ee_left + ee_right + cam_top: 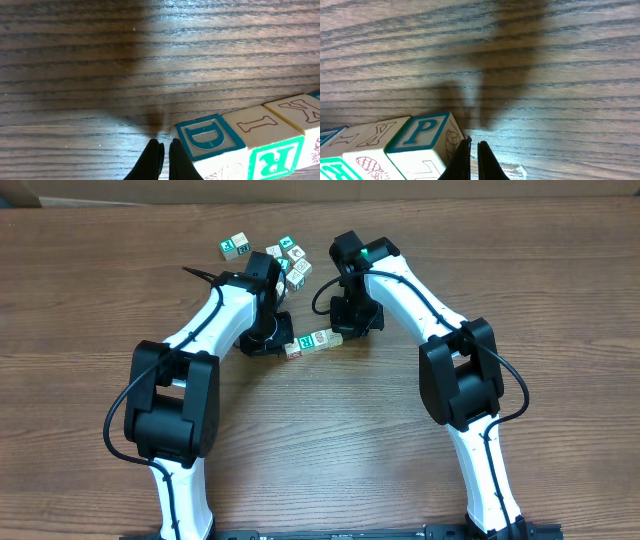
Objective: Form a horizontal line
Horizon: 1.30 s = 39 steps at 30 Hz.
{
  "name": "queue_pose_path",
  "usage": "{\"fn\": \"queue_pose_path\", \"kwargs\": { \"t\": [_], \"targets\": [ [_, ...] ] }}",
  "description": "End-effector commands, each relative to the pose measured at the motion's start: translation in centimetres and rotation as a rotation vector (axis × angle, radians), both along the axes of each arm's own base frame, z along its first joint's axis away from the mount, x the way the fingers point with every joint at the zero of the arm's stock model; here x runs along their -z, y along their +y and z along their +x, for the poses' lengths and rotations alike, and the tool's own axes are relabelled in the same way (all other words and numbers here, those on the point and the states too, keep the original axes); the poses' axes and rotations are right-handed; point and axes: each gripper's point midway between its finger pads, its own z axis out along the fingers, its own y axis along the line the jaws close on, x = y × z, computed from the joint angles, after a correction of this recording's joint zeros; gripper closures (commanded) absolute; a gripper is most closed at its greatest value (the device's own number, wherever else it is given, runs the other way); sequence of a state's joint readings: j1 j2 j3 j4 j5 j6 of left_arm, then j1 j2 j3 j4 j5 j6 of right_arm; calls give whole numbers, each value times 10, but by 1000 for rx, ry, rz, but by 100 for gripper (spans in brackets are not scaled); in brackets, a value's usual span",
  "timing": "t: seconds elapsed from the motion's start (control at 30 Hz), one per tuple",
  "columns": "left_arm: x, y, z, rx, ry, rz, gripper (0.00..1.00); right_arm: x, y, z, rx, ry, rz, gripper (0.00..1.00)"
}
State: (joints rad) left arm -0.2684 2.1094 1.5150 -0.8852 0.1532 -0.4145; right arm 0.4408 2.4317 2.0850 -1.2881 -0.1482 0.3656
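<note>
Two robot arms (215, 330) and a row (312, 342) of about four alphabet cubes, roughly nine loose cubes (285, 260) behind

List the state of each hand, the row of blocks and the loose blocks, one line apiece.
Left hand: shut, empty, beside the D block.
Right hand: shut, empty, beside the P block.
Row of blocks: edge to edge, slightly slanted.
Loose blocks: scattered, unaligned.

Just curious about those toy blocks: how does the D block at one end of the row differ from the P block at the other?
The D block has a plain D outline on a ridged grey panel; the P block bears a solid teal P on pale wood. D sits beside the left claw, P beside the right claw. Both have teal borders.
</note>
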Motion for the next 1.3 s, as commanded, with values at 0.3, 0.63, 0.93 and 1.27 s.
{"fn": "queue_pose_path", "kwargs": {
  "t": [0.3,0.63,0.93,1.27],
  "targets": [
    [3,4,4,31,-31,42,96,1,-2,2,6,-4,-10,96],
    [3,2,2,45,-26,35,96,1,1,1,6,3,7,96],
    [7,0,-2,50,-3,33,96,1,1,1,6,3,7,96],
    [14,-4,0,59,-8,31,96,1,1,0,6,6,5,96]
  ]
}}
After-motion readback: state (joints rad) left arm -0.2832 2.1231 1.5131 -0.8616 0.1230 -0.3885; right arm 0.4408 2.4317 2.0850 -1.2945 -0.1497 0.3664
